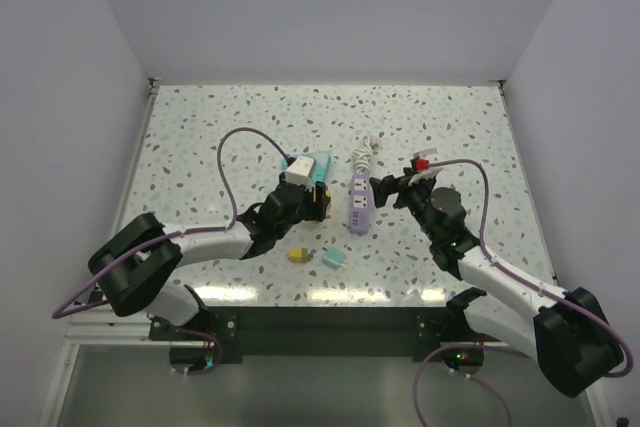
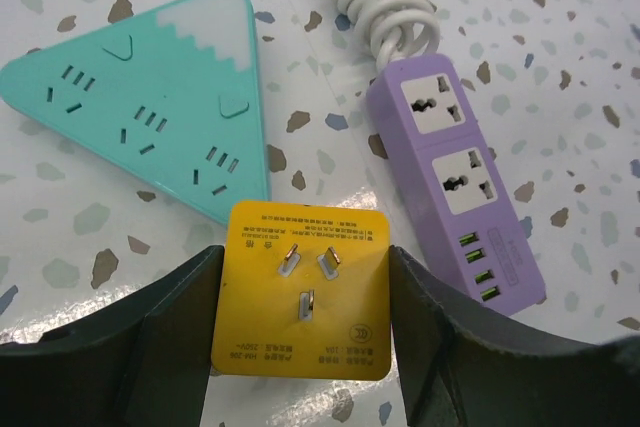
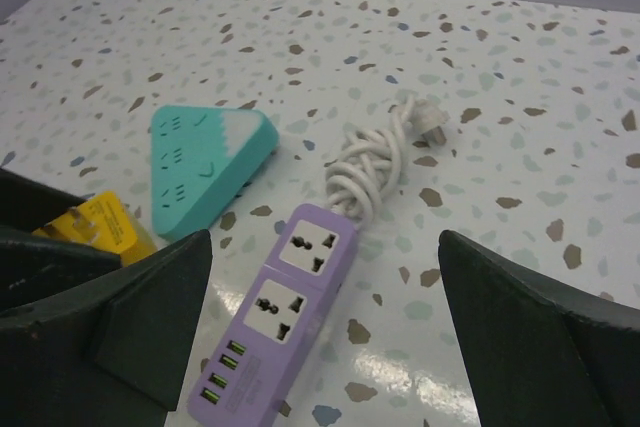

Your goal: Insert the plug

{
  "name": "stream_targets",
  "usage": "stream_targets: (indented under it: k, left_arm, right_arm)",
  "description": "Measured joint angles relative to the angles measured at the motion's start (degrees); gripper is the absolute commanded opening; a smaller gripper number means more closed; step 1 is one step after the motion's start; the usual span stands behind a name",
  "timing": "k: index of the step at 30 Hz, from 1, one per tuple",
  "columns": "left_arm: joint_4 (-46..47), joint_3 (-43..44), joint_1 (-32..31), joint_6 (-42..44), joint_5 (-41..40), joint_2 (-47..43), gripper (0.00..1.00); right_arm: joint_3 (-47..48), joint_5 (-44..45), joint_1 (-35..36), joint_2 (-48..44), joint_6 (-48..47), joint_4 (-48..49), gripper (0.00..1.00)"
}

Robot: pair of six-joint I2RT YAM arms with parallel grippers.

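Observation:
My left gripper [image 2: 305,282] is shut on a yellow square plug [image 2: 300,327] with three brass prongs facing the camera, held just above the table. In the top view the left gripper [image 1: 316,200] is in front of the teal triangular power strip [image 1: 312,164] and to the left of the purple power strip [image 1: 359,205]. The purple strip [image 2: 458,177] has two sockets and several green USB ports. My right gripper [image 3: 325,247] is open, hovering over the purple strip [image 3: 280,327]. It sits at that strip's right side in the top view [image 1: 383,190]. The plug [image 3: 98,227] shows at the left of the right wrist view.
A coiled white cable [image 1: 364,156] runs from the purple strip's far end. A small yellow block [image 1: 298,255] and a small teal block [image 1: 334,259] lie near the front edge. The teal strip [image 2: 150,107] lies just beyond the plug.

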Motion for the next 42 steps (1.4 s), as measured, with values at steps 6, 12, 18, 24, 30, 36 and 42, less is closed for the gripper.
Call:
stream_targets:
  k: [6,12,18,24,30,36,42]
  left_arm:
    - [-0.5,0.2,2.7,-3.0,8.1,-5.1,0.00]
    - [-0.6,0.3,7.1,-8.2,15.5,-7.7,0.00]
    - [-0.3,0.7,8.5,-14.3,20.5,-8.4,0.00]
    - [0.5,1.1,8.6,-19.0,24.2,-8.4,0.00]
    - [3.9,0.8,8.6,-23.1,26.8,-8.5,0.00]
    - [7.7,-0.1,8.6,-26.1,29.6,-8.4,0.00]
    - [10.0,-0.7,8.6,-27.8,31.6,-8.4,0.00]
  right_arm:
    - [-0.6,-14.5,0.0,4.0,-2.9,6.0,0.99]
    - [-3.5,-25.2,0.5,3.2,-4.0,12.0,0.99]
    - [-3.8,-30.9,3.7,1.7,-6.3,14.1,0.99]
    - [-3.2,-31.7,6.9,3.9,-9.0,13.8,0.99]
    - [-2.6,-28.3,9.2,6.5,-12.2,13.6,0.99]
    - [-2.6,-26.1,9.9,9.0,-13.4,14.6,0.99]
    - [-2.6,-24.6,9.9,10.1,-13.6,19.3,0.98]
